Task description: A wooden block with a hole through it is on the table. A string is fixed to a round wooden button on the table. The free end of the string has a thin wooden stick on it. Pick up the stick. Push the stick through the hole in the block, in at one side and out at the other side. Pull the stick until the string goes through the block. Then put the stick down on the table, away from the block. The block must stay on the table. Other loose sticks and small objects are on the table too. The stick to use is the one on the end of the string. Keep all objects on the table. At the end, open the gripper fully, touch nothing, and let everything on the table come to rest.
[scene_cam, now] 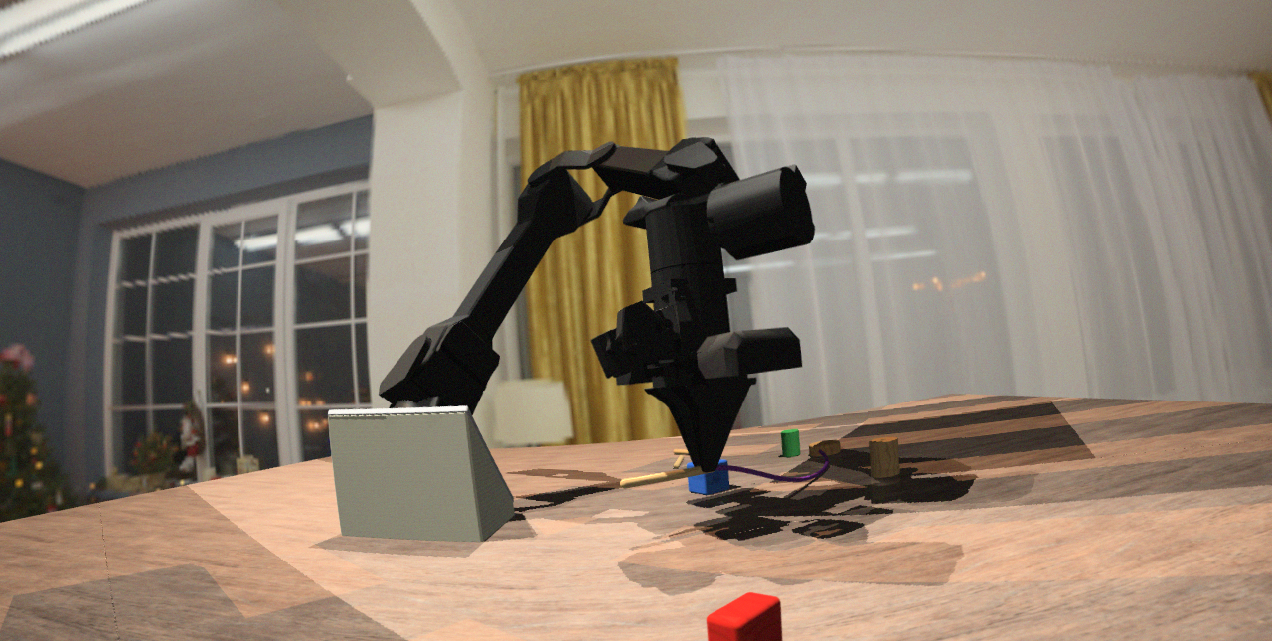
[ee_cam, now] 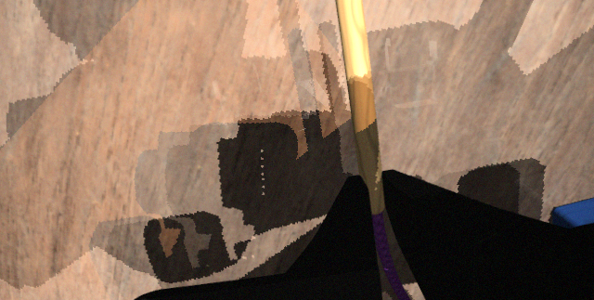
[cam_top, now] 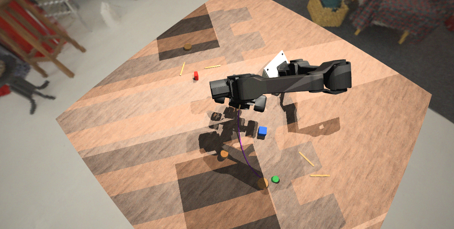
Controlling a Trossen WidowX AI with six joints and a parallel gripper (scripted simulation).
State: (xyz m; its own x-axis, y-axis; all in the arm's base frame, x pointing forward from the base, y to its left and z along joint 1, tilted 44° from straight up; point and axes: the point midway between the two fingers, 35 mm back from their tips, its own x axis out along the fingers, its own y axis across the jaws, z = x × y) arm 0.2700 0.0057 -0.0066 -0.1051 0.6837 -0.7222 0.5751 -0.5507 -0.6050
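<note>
My gripper (cam_top: 240, 107) (scene_cam: 709, 469) (ee_cam: 371, 186) points down and is shut on the thin wooden stick (scene_cam: 656, 478) (ee_cam: 355, 35) at its string end. The stick is held a little above the table, roughly level, its free end reaching out past the fingers. The purple string (cam_top: 241, 141) (scene_cam: 771, 478) (ee_cam: 381, 244) runs from the fingers in a slack curve to the round wooden button (cam_top: 262, 183) (scene_cam: 824, 447). I cannot make out the wooden block with the hole in any view; the arm or its base may hide it.
A blue cube (cam_top: 262, 131) (scene_cam: 708, 479) (ee_cam: 575, 213) is near the gripper. A wooden cylinder (cam_top: 224, 153) (scene_cam: 883, 457) and a green cylinder (cam_top: 275, 179) (scene_cam: 789, 443) stand near the button. Loose sticks (cam_top: 306, 158) (cam_top: 212, 66), a red block (cam_top: 196, 75) and a wooden disc (cam_top: 187, 47) lie farther out.
</note>
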